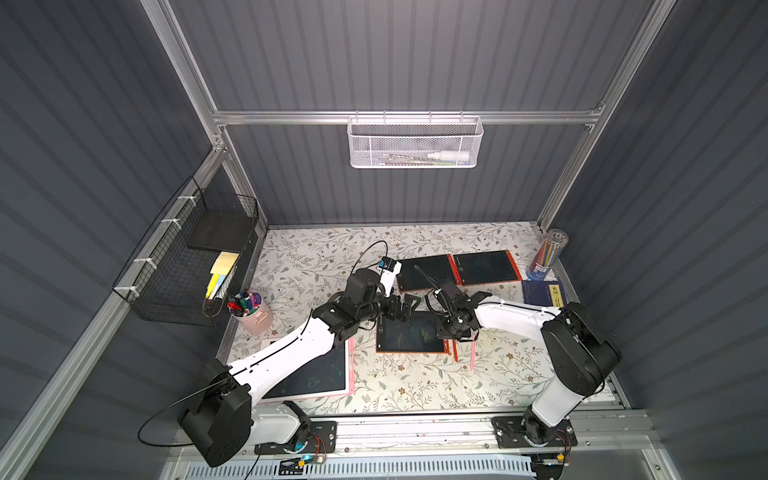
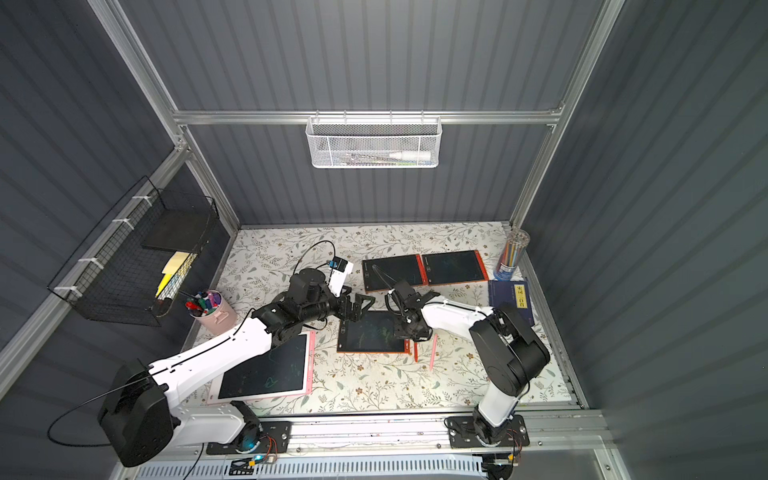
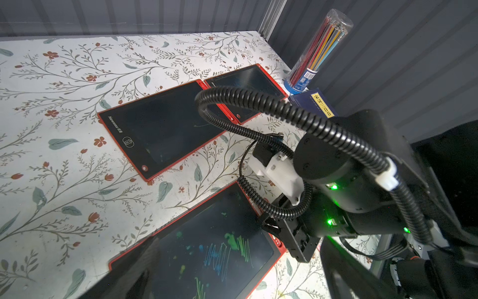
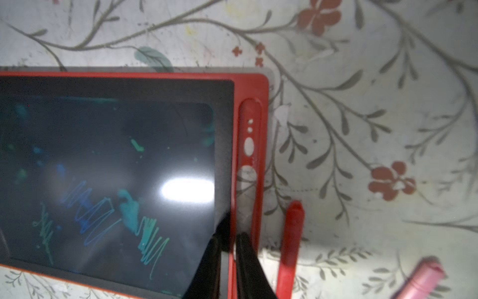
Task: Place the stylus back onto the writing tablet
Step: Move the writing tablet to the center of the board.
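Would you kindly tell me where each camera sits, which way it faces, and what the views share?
Top views: high above the front rail, looking down on the floral table; both white arms show in both top views.
Left wrist: on the left arm, facing across the table at the right arm's black wrist.
Right wrist: on the right arm, looking straight down; the right gripper, jaws nearly shut, hangs over the scribbled red-framed writing tablet, beside the red stylus.
Shared: all show that tablet.

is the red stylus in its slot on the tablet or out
Out. The red stylus lies on the floral table beside the tablet, whose side slot is empty.
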